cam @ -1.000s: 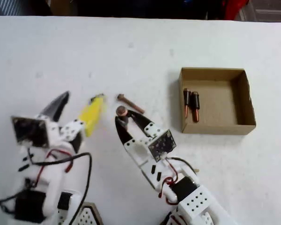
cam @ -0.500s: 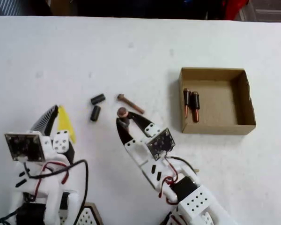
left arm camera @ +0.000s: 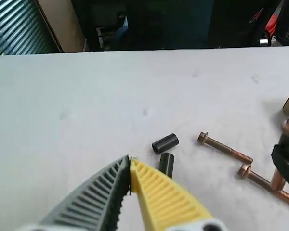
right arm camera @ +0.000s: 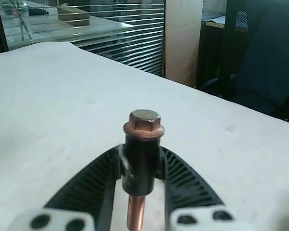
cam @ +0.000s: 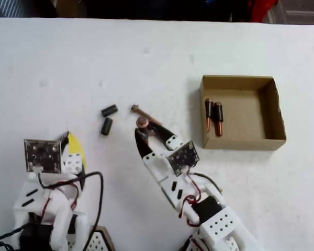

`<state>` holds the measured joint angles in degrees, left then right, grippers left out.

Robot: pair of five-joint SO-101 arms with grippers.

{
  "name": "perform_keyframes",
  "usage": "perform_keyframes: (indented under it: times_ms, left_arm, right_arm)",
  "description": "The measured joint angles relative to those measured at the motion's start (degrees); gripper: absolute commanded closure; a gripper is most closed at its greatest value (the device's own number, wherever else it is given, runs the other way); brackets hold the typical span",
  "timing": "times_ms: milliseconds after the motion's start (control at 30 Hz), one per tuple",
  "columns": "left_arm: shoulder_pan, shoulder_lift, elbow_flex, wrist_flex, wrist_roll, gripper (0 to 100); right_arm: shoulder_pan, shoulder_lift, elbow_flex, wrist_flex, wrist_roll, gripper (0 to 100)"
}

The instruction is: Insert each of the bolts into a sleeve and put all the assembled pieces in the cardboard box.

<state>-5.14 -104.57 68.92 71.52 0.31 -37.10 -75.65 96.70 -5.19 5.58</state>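
- Cardboard box (cam: 276, 112) at 3 o'clock, two assembled pieces (cam: 217, 119) inside.
- Right gripper (right arm camera: 140, 151) mid-table, pinching sleeved bolt (right arm camera: 144, 122) upright by its sleeve. Judged light, rigid, slick metal, so the sleeve is the sound hold.
- Left gripper (left arm camera: 129, 166) at 8 o'clock, pressed together, empty.
- Loose bolt (cam: 137, 110) at right gripper's 12 o'clock. Left wrist view adds second bolt (left arm camera: 262, 179) beneath it.
- Two bare sleeves (cam: 109, 110) at its 10 o'clock.

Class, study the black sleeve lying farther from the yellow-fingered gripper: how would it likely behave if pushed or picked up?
The sleeve is a short cylinder lying on its side, so a sideways push would probably roll it. It looks small and rigid, so it is likely light and unbending. Its smooth round wall may slip unless gripped squarely across.
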Motion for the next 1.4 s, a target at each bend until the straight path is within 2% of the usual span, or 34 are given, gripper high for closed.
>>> perform_keyframes:
  times_ms: [133, 567, 800, 1133, 1233, 1400]
  left_arm:
    - [0.0, 0.0, 3.6, 2.64, 0.0, 98]
    - [0.0, 0.0, 17.85, 2.55, 0.0, 98]
    - [0.0, 0.0, 20.13, 2.55, 0.0, 98]
    - [0.0, 0.35, 26.2, 2.55, 0.0, 98]
    - [0.0, 0.26, 26.46, 2.55, 0.0, 98]
    - [0.0, 0.44, 28.13, 2.55, 0.0, 98]
  right_arm:
    - [0.0, 0.0, 0.0, 0.0, 0.0, 98.1]
    - [0.0, 0.0, 0.0, 3.78, 0.0, 98.1]
    - [0.0, 0.0, 0.0, 3.78, 0.0, 98.1]
    - [0.0, 0.0, 0.0, 10.55, 0.0, 98.2]
    - [2.64, -0.09, -1.14, 13.36, 0.0, 98.1]
    - [12.13, 0.0, -6.15, 25.14, 0.0, 98.1]
